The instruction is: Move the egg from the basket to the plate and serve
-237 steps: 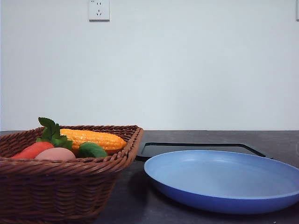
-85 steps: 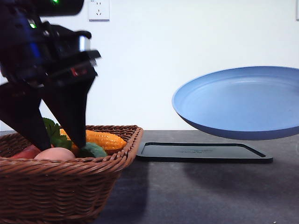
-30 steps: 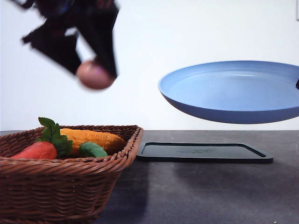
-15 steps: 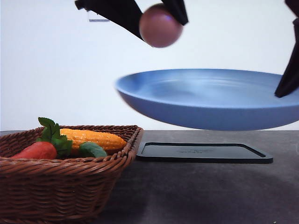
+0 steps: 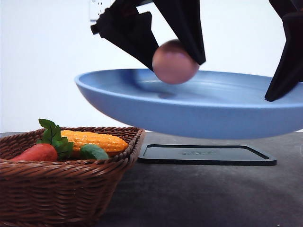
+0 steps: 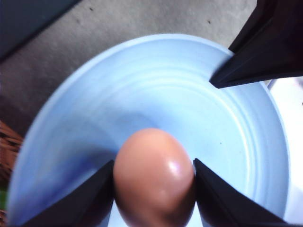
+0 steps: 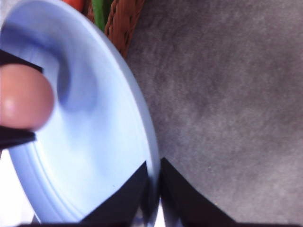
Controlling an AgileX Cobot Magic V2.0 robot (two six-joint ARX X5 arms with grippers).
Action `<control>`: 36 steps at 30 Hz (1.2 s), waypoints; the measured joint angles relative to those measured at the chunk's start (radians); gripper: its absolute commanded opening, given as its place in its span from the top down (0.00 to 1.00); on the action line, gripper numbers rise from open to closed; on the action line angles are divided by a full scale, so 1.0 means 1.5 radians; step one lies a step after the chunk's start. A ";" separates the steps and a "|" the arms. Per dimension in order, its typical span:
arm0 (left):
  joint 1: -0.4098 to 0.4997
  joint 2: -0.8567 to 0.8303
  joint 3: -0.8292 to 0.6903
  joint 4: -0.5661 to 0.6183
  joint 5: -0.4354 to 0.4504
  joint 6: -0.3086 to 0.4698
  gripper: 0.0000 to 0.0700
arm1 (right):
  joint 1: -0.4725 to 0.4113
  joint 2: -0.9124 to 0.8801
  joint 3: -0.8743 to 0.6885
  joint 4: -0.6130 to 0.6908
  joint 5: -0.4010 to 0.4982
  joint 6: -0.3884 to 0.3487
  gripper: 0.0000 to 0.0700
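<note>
A pinkish-tan egg (image 5: 173,66) hangs just above the light-blue plate (image 5: 189,116), pinched between the black fingers of my left gripper (image 5: 177,60). The left wrist view has the egg (image 6: 154,175) between both fingers (image 6: 92,201), with the plate's floor (image 6: 156,90) right under it. The plate is off the table, in front of the black tray. My right gripper (image 5: 277,92) is shut on its right rim. From the right wrist, the right gripper (image 7: 154,189) clamps the plate rim (image 7: 142,123), and the egg (image 7: 23,97) is over the plate. The wicker basket (image 5: 66,179) stands at the front left.
The basket holds a red-orange carrot with green leaves (image 5: 40,152), a yellow corn cob (image 5: 97,140) and a green vegetable (image 5: 93,151). A flat black tray (image 5: 206,153) lies on the dark grey table (image 5: 199,198) behind the raised plate. A white wall stands behind.
The left gripper has come down and slightly right with the egg, close over the plate. The plate has shifted left, and looms larger under the egg.
</note>
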 measured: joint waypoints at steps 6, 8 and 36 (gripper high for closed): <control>-0.008 0.018 0.000 0.000 0.000 0.000 0.79 | 0.006 0.000 0.000 -0.002 -0.010 0.002 1.00; -0.009 0.025 0.000 0.000 0.000 0.001 0.79 | 0.006 0.001 0.000 -0.005 -0.010 0.002 1.00; -0.012 -0.005 0.048 -0.059 -0.001 0.016 0.42 | 0.006 0.006 0.000 -0.019 -0.012 0.002 1.00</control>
